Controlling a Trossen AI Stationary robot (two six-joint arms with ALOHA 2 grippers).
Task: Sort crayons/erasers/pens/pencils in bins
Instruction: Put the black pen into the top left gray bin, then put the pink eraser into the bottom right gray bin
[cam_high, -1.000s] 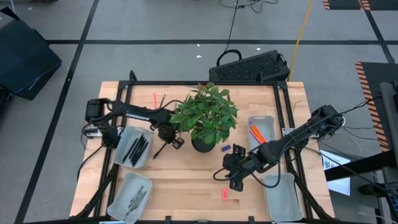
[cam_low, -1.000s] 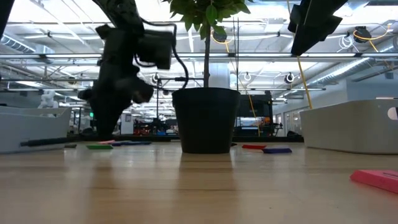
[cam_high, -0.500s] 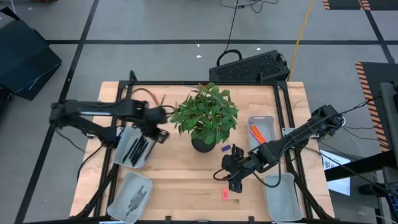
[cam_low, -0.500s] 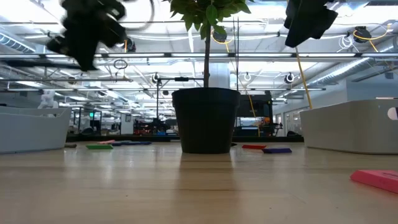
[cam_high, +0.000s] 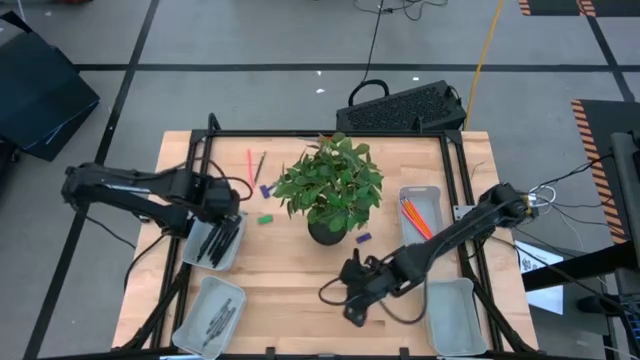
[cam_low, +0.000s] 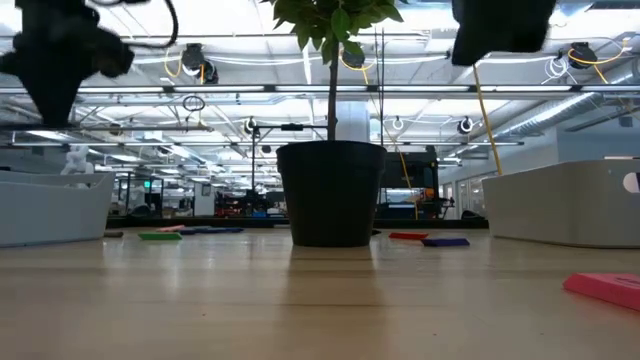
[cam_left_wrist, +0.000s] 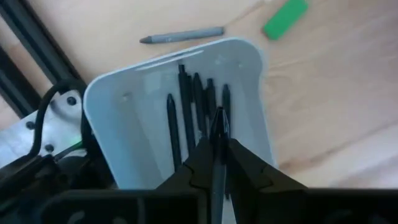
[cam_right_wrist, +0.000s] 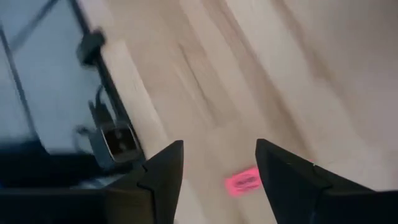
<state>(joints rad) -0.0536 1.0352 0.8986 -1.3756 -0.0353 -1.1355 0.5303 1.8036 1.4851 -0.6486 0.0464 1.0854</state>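
Note:
My left gripper (cam_high: 224, 210) hovers over the far end of the left bin (cam_high: 197, 236) and is shut on a black pen (cam_left_wrist: 218, 124). Several black pens (cam_left_wrist: 198, 102) lie in that bin (cam_left_wrist: 134, 124). My right gripper (cam_high: 351, 302) stands open, well above the table's near middle. A pink eraser (cam_right_wrist: 243, 182) lies on the wood beyond its fingers. A green eraser (cam_high: 264, 219) and a purple eraser (cam_high: 363, 238) lie on the table near the plant pot (cam_high: 328, 233). Orange pencils (cam_high: 412, 216) lie in the far right bin (cam_high: 432, 200). My left gripper pinches the black pen between its two fingertips (cam_left_wrist: 231, 149), which come from above. The pen runs along the gap between the fingers, and its free end (cam_left_wrist: 218, 117) sticks out past the tips over the bin. The pen looks lifted clear of the pens below.
A leafy plant (cam_high: 330, 183) stands at the table's middle. A grey crayon (cam_left_wrist: 181, 35) lies just outside the pen bin. A red stick, a dark stick and a small blue piece (cam_high: 265, 190) lie left of the plant. Two more bins (cam_high: 208, 314) (cam_high: 455, 318) sit at the near corners.
My left gripper has risen from beside the plant pot and swung toward the table's left edge, ending over the pen bin with the pen in its fingers. My right gripper has moved toward the near edge and a little left, closer to the pink eraser.

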